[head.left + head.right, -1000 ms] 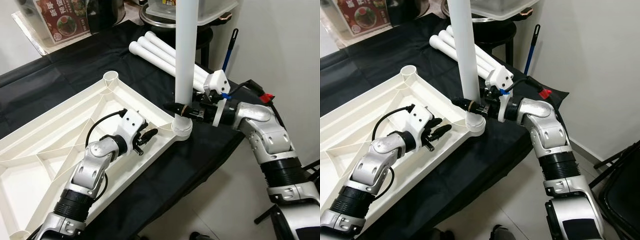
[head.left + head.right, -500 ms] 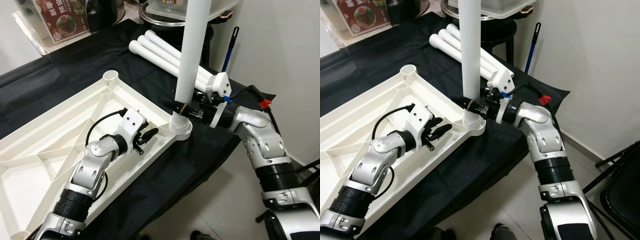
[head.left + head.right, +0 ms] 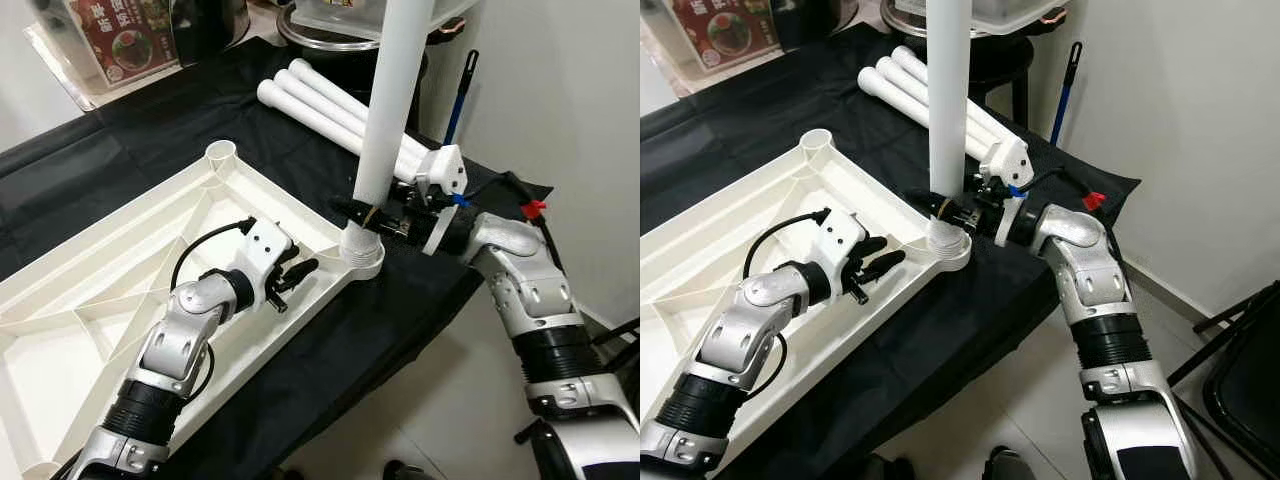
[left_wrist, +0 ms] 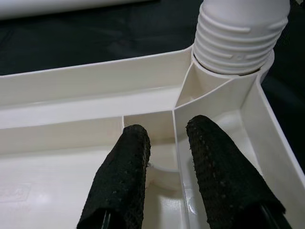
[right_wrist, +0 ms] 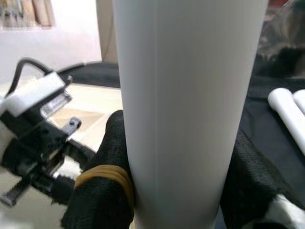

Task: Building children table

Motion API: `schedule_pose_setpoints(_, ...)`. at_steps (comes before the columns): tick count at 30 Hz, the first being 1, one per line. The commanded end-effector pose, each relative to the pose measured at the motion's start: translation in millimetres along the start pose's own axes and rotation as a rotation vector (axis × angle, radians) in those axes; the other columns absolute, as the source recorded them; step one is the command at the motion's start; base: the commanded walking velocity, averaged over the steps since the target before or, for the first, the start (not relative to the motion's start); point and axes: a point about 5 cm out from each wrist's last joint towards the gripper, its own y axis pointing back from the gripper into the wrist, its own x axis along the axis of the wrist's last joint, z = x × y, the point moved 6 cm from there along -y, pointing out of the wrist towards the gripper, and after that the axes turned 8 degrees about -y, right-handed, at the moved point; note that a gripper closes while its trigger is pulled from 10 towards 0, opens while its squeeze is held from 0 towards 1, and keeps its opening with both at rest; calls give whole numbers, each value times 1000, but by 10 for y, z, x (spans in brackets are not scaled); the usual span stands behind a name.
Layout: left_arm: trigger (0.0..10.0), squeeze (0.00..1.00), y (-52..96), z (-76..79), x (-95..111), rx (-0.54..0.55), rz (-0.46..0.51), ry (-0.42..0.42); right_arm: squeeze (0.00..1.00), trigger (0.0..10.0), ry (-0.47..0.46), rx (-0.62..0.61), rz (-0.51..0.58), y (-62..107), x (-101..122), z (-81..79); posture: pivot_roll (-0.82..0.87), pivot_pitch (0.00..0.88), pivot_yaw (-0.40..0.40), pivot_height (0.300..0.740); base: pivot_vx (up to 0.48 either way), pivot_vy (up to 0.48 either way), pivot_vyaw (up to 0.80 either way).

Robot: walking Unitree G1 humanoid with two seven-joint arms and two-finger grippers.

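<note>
The white plastic tabletop (image 3: pixel 120 260) lies upside down on the black cloth. A white table leg (image 3: pixel 390 110) stands in its near-right corner socket (image 3: pixel 362 250), leaning a little to the right at the top. My right gripper (image 3: pixel 362 212) is shut on the leg just above the socket; its pads (image 5: pixel 102 191) press both sides. My left gripper (image 3: pixel 292 278) rests inside the tabletop beside that corner. It is open, and its fingers (image 4: pixel 124 176) sit astride a thin rib. Three spare legs (image 3: pixel 320 100) lie on the cloth behind.
An empty socket (image 3: pixel 222 152) marks the tabletop's far corner. A printed box (image 3: pixel 125 40) and a lidded pot (image 3: pixel 330 20) stand at the back. A blue-handled tool (image 3: pixel 460 90) leans by the wall. The table edge drops to the floor at right, near a black chair (image 3: pixel 1250 370).
The leg's top has swung to the right while its foot stayed in the corner socket. My right arm shifted slightly with it. The left gripper has not moved.
</note>
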Motion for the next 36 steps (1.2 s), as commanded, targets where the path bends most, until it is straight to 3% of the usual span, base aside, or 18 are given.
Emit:
schedule_pose_setpoints(1,10000,0,31,36,-87,-15,-32,1,0,10000,-5,-14,-29,40,-75,27,1,223,74,740,0,0,0)
schedule_pose_setpoints(7,10000,0,29,42,-87,-18,-33,2,0,10000,-9,-20,-25,49,-75,41,2,220,73,740,0,0,0)
schedule_pose_setpoints(16,10000,0,33,33,-82,-15,-32,-1,0,10000,-48,-15,-12,8,-182,-93,1,225,72,740,0,0,0)
schedule_pose_setpoints(30,10000,0,28,41,-79,-11,-30,2,0,10000,3,-206,-54,51,-326,-50,-13,223,63,740,0,0,0)
schedule_pose_setpoints(36,10000,0,20,46,-70,-12,-25,3,0,10000,-27,-364,-67,83,-398,12,-17,223,62,740,0,0,0)
